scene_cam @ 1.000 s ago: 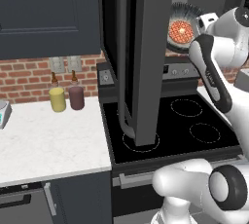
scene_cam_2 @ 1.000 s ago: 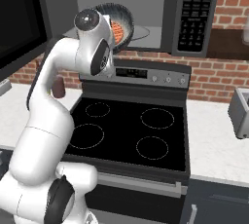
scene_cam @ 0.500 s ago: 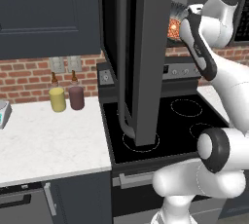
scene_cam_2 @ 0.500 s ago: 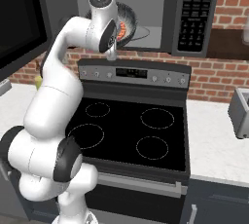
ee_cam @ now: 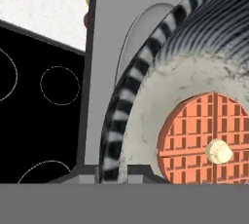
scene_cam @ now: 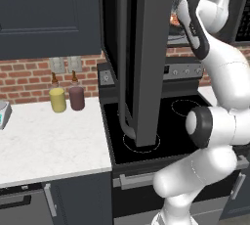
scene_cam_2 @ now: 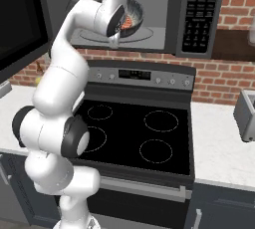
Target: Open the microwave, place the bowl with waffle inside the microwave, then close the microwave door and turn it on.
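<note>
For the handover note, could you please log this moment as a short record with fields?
microwave door: swung open over the stove
bowl: inside the microwave cavity, above the turntable
waffle: lying in the bowl
gripper: fingers astride the bowl's rim, gripping it
counter: yellow jar, maroon jar

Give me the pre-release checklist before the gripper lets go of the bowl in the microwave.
1. microwave door swung wide open: ok.
2. bowl inside the microwave cavity, over the turntable: ok.
3. waffle lying flat in the bowl: ok.
4. gripper pinching the bowl's rim, one finger on each side: ok.
5. Bowl's base resting on the turntable: cannot tell.
6. Retreat path over the stove free of objects: ok.
</note>
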{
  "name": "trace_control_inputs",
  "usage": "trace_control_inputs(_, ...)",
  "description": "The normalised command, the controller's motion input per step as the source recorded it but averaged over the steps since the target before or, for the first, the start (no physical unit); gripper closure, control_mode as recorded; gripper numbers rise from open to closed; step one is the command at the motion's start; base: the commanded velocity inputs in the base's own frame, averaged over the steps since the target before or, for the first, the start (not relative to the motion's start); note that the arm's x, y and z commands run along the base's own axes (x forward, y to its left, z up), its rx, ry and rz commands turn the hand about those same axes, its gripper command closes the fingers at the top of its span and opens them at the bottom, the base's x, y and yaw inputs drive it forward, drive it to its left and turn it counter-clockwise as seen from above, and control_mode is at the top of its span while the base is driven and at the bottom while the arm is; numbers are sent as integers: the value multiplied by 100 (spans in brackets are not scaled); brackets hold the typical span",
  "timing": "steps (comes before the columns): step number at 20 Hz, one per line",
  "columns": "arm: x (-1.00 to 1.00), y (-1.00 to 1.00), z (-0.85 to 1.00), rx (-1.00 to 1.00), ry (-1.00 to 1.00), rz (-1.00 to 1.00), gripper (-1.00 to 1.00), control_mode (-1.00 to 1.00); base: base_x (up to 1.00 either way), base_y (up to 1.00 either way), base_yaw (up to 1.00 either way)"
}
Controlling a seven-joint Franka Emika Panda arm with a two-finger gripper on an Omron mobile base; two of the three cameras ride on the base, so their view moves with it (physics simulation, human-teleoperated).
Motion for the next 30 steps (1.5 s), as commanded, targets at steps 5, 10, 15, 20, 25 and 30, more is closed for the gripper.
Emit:
trace_control_inputs(5, 58, 0, 2, 10, 0, 0, 100, -100, 0, 0, 0)
trace_control_inputs(10, 76, 0, -4, 0, 9, 0, 100, -100, 0, 0, 0)
trace_control_inputs(15, 74, 11, -23, 0, 14, 0, 100, -100, 0, 0, 0)
trace_control_inputs(20, 40, 13, -25, -6, 14, 0, 100, -100, 0, 0, 0)
trace_control_inputs(25, 0, 7, -7, -2, 5, 0, 100, -100, 0, 0, 0)
trace_control_inputs(30, -9, 0, 0, 0, 4, 0, 100, -100, 0, 0, 0)
